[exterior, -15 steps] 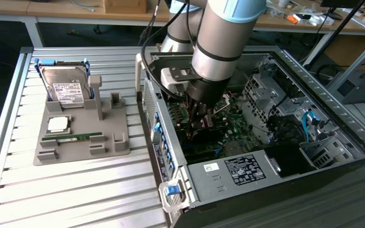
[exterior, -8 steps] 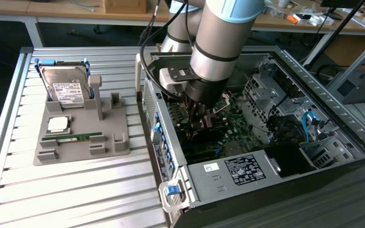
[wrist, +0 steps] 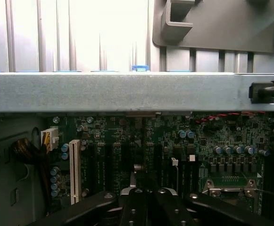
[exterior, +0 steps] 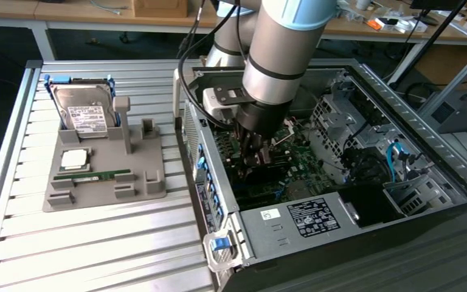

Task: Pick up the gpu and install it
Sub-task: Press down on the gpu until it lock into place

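Green motherboard (wrist: 141, 141) is filling the floor of the open computer case (exterior: 428, 164), and the gripper (exterior: 254, 157) is reaching down inside it, its jaws drawn fully together just above the expansion slots. The gpu (exterior: 258, 173) appears to be sitting as a dark card directly under the fingertips, standing on edge against the board, though the jaws are not pinching its top edge, and whether they are pressing on it is hard to tell. Over on the grey fixture tray (exterior: 104, 182), at the exterior view's left, the hard drive (exterior: 83, 112) and the memory stick (exterior: 93, 174) are resting in their holders. Doing this step well, in my judgement, means keeping the card upright and square to its slot, pushing straight down with even force along its length, and keeping the bracket end lined up with the case's rear wall.
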Action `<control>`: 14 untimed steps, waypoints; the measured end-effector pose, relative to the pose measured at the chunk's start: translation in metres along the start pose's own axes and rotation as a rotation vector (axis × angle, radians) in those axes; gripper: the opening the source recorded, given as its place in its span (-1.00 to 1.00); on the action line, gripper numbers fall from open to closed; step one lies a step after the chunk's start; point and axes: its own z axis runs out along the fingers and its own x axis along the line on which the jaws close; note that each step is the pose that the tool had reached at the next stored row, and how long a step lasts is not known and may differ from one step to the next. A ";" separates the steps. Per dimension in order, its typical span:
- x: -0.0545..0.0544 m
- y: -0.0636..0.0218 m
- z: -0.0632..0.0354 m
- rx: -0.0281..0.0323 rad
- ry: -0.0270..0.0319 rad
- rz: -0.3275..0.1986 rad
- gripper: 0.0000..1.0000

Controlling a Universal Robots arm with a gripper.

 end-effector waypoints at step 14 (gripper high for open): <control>0.000 0.0002 0.0034 0.0000 0.0026 0.000 -0.80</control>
